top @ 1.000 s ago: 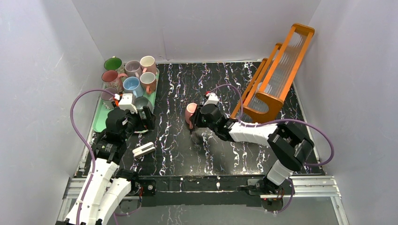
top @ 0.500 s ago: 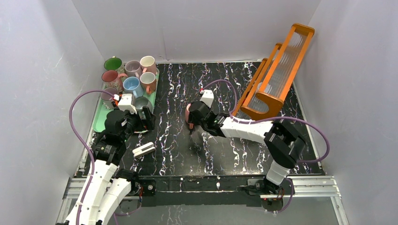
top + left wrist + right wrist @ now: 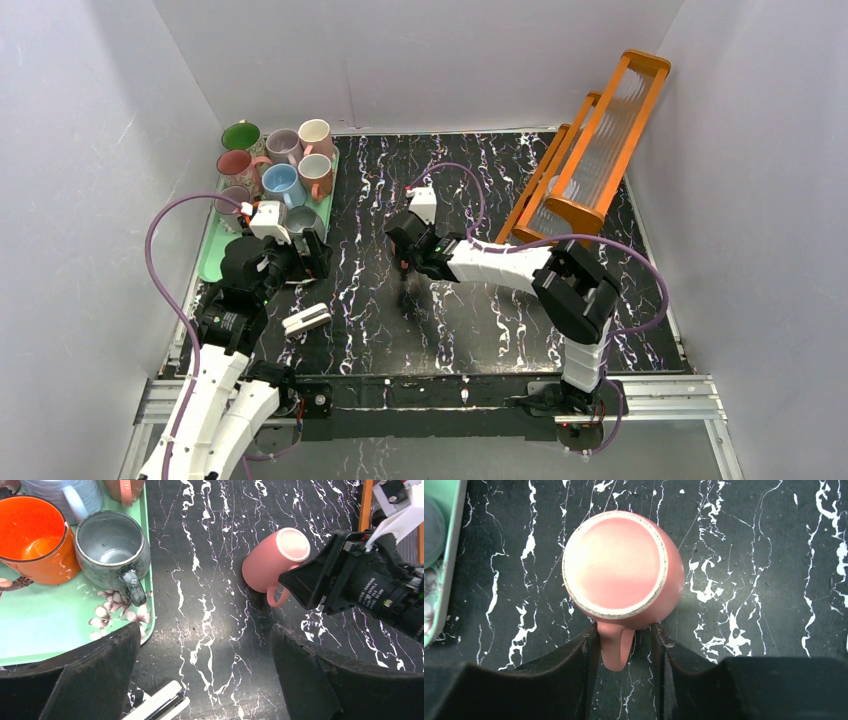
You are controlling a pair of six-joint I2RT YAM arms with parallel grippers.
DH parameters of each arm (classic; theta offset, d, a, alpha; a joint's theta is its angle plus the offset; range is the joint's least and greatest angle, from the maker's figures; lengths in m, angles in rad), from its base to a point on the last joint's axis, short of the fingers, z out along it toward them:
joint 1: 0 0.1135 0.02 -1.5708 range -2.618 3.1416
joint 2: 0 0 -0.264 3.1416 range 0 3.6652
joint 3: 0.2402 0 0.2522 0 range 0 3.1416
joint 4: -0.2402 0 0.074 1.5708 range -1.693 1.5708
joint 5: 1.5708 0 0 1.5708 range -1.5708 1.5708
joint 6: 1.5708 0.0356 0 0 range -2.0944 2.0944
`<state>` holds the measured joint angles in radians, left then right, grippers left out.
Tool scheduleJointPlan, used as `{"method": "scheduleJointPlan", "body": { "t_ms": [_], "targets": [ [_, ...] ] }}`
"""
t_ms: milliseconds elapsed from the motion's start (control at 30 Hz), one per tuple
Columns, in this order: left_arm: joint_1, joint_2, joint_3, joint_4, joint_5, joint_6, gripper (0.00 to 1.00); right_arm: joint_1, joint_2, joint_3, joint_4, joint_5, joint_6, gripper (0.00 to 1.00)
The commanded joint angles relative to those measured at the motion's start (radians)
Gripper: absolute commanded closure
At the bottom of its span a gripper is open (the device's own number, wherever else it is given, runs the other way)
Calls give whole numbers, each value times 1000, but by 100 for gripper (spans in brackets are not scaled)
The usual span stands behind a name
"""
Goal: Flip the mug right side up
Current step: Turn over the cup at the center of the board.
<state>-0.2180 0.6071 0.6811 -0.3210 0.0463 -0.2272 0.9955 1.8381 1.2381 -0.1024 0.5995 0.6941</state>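
Lab test cell, plain white walls (image 3: 450, 60)

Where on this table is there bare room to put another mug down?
Bare marble lies between the green tray and the upside-down pink mug, and along the near edge right of the small white item. The tray's far end is crowded with mugs; the orange rack fills the far right.

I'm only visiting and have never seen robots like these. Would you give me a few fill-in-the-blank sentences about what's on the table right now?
1. The pink mug stands with its base facing ____.
2. The right gripper straddles the mug's ____.
3. The left gripper hovers with its jaws ____.
4. The grey mug sits on a ____ tray.

Missing words: up; handle; open; green.
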Motion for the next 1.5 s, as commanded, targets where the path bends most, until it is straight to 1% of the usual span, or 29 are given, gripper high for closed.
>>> {"method": "scheduleJointPlan", "body": {
  "t_ms": [0,133,267,333,533,633,767,867,933,1000,1100,1233,1367,1467],
  "targets": [
    [-1,-14,-3,1,20,11,2,2,28,57,-22,34,-76,54],
    [-1,-13,-2,1,23,12,2,2,30,43,9,34,-99,62],
    [-1,-20,-5,0,20,11,2,2,29,42,16,39,-128,72],
    [-1,-23,-6,0,19,11,2,2,12,17,51,34,-134,77],
    [-1,-6,-7,0,22,6,2,2,-63,-80,222,-23,-151,99],
    [-1,8,-8,-1,11,5,2,3,-110,-114,287,-42,-148,99],
    [-1,33,-3,-8,-9,-11,2,3,-198,-197,402,-71,-136,99],
    [-1,47,0,-7,-27,-34,2,2,-272,-284,512,-139,-126,99],
    [-1,50,5,-8,-7,-58,2,2,-327,-328,545,-164,-92,99],
    [-1,47,7,-3,34,-97,2,2,-387,-364,573,-179,-68,99],
    [-1,42,9,30,134,-175,2,2,-479,-418,635,-195,-18,99],
    [-1,34,31,74,311,-302,2,2,-590,-499,767,-233,65,99],
    [-1,-1,36,162,421,-436,2,2,-654,-522,843,-276,143,99],
    [-1,-22,24,244,493,-529,4,2,-682,-529,921,-310,193,99]
  ]
}}
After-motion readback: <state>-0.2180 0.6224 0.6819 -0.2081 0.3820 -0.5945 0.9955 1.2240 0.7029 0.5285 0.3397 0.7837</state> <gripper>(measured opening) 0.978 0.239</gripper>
